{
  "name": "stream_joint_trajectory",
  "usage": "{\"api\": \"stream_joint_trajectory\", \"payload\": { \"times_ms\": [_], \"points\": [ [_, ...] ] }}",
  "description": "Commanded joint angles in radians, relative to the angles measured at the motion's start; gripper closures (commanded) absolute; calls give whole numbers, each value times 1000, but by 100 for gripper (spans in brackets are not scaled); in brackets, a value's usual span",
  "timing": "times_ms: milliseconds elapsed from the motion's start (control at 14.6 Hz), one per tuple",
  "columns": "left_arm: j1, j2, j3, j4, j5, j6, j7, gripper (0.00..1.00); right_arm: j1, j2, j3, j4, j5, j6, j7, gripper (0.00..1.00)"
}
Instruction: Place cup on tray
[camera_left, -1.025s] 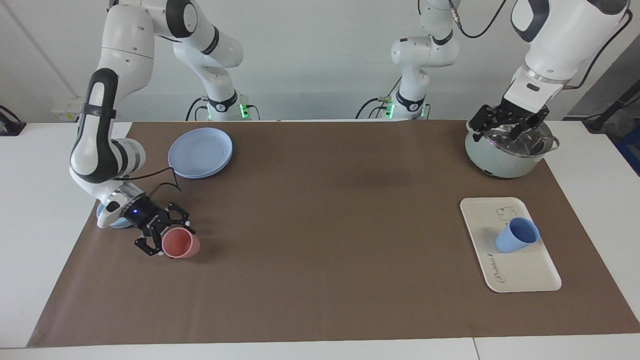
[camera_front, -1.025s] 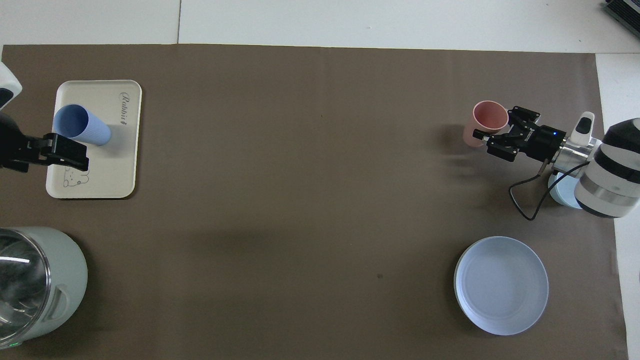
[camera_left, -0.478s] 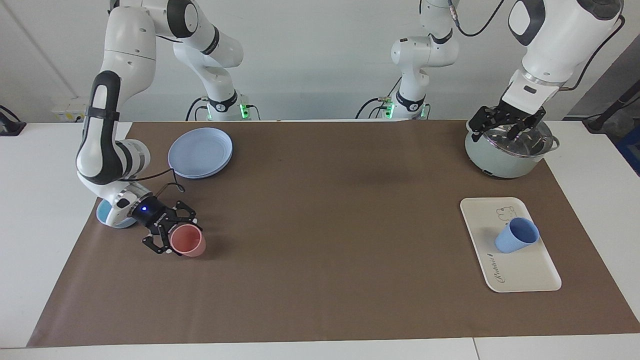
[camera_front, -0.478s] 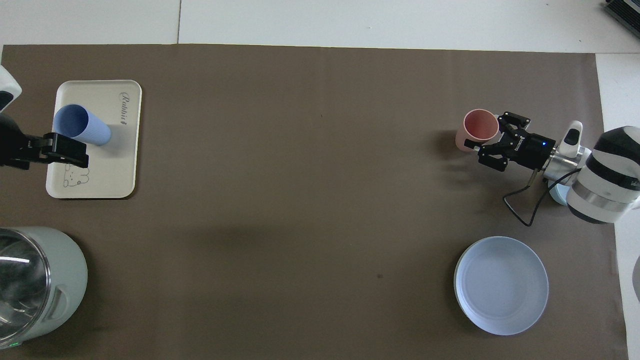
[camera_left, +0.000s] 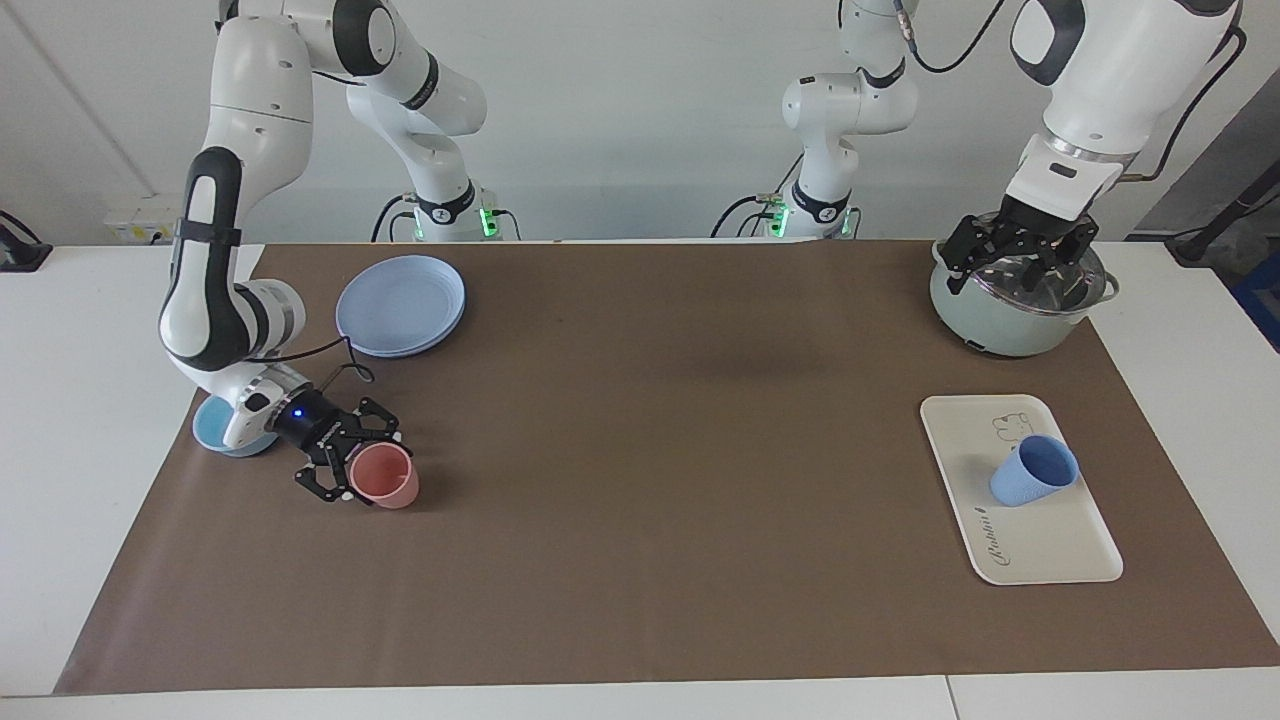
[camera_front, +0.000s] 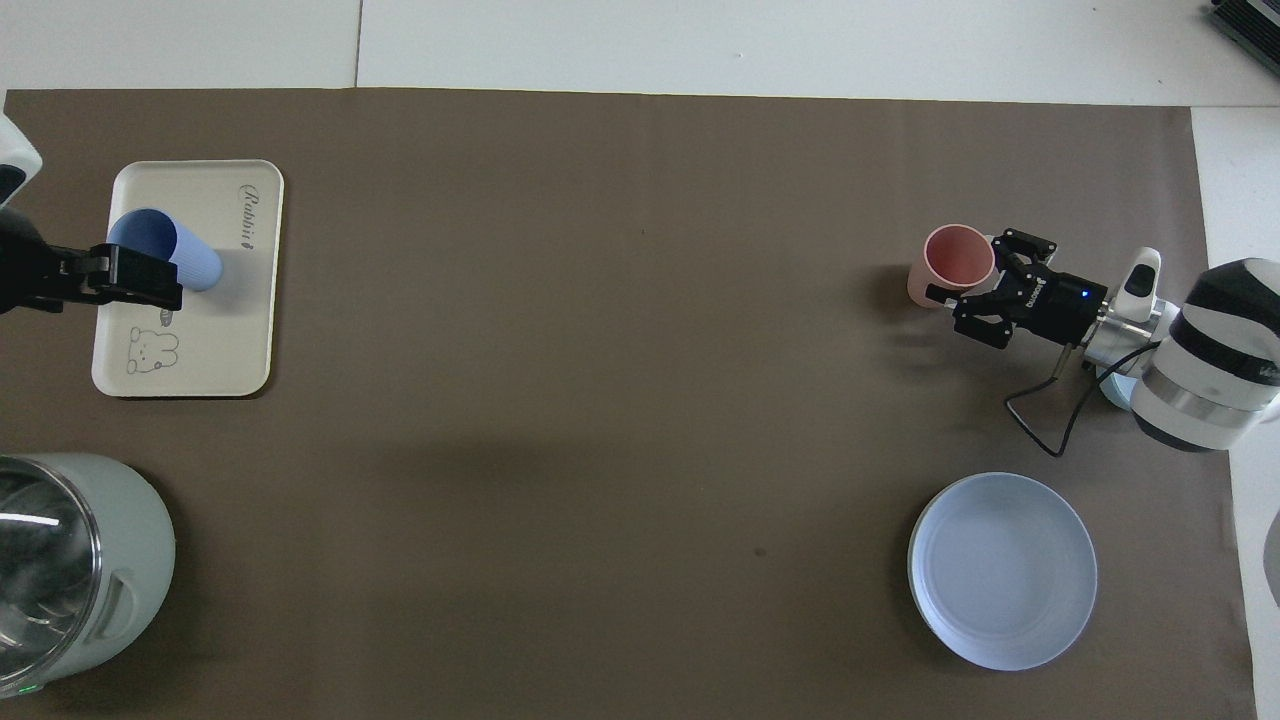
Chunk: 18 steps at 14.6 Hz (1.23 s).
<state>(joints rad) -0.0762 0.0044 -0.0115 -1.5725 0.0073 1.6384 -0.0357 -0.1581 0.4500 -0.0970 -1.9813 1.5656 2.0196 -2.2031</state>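
A: Where is the cup (camera_left: 1034, 470)?

B: On the tray (camera_left: 1050, 540), at the left arm's end of the worktop (camera_left: 650, 520), standing close to the rabbit drawing.

A: And the left tool (camera_left: 1018, 262)?

B: Raised near the tray, fingers spread apart, nothing between them.

A: The right tool (camera_left: 352, 462)?

B: Low on the mat at its own end, right against a pink cup (camera_left: 385, 478) that stands upright there. It grips the cup. A bowl (camera_left: 212, 428) sits beside its wrist; a plate (camera_left: 401, 304) lies nearer the robots.

Matt plastic cup (camera_left: 1034, 471) on smooth tray (camera_left: 1060, 545); matt brown table cover (camera_left: 640, 500)
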Motion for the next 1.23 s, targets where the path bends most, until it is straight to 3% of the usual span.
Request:
{"api": "stream_joint_trajectory", "payload": {
  "times_ms": [0,342,752,1162],
  "points": [
    [-7,-11,8,18,17,-15,-4,0,-18,-19,3,-28,25,-33,-29,0],
    [-5,-27,8,77,20,-104,-4,0,-21,-25,2,-27,22,-62,-20,0],
    [-2,-50,-7,23,13,-123,-3,0,-15,-99,0,-34,2,-58,98,0],
    [7,-81,4,-50,13,-98,8,0,43,-256,-1,-33,-145,68,457,0]
  ]
}}
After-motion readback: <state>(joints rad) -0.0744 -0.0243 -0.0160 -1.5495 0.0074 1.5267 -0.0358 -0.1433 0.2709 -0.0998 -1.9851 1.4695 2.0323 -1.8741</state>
